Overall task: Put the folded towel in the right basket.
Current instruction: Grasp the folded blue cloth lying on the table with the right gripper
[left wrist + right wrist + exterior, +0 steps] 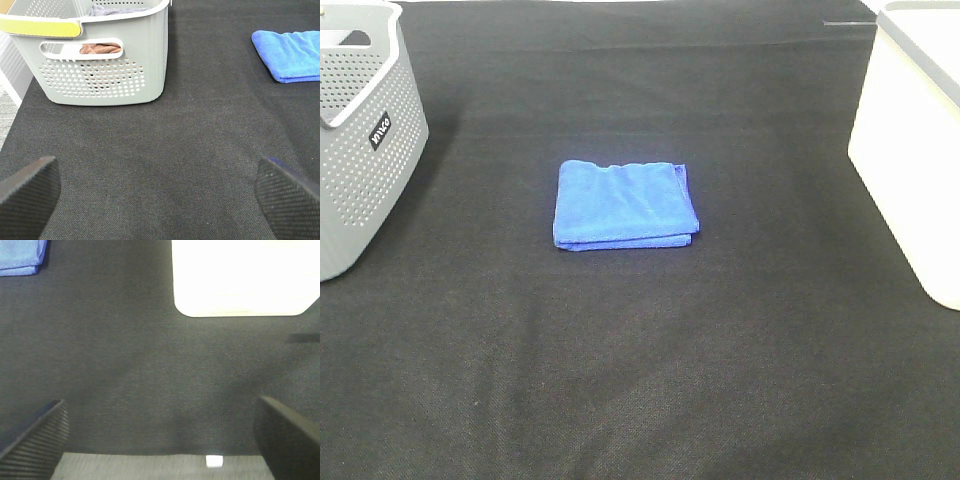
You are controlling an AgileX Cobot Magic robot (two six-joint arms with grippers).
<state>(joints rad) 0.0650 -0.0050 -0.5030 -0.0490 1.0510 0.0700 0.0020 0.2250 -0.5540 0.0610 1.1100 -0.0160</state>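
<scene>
Left end effector (pixel 160 200): spread wide, empty, with only two dark textured fingers (pixel 30 195) in the wrist view, far apart over bare black worktop (pixel 200 140). Right end effector (pixel 162 440): likewise spread wide, gripping nothing, with ribbed dark fingers (pixel 37 437) far apart above the worktop's edge. Just past that edge, grey floor and a small white square (pixel 214 460).

Further out, the folded towel (pixel 625 203): bright blue, plush, folded into a roughly square pad of several layers. Stacked edges on show along the near side and the right side; far edge slightly wavy. Flat on the worktop, about midway between the two baskets, well apart from both and from both end effectors. Same folded towel (pixel 290 52) cut off by the frame in the left wrist view, and only a corner of it (pixel 20 255) in the right wrist view.

At the right of the exterior high view, the right basket (pixel 910 180): white, smooth-walled, with rounded corners, partly out of frame, contents out of sight.

At the left, the left basket (pixel 365 180): grey, with perforated walls, a small dark label on the side and a handle slot. Through the slot, a brownish cloth (pixel 100 48). Higher up, a grey cloth (pixel 117 8). Along the rim, a yellow strip (pixel 40 27).
</scene>
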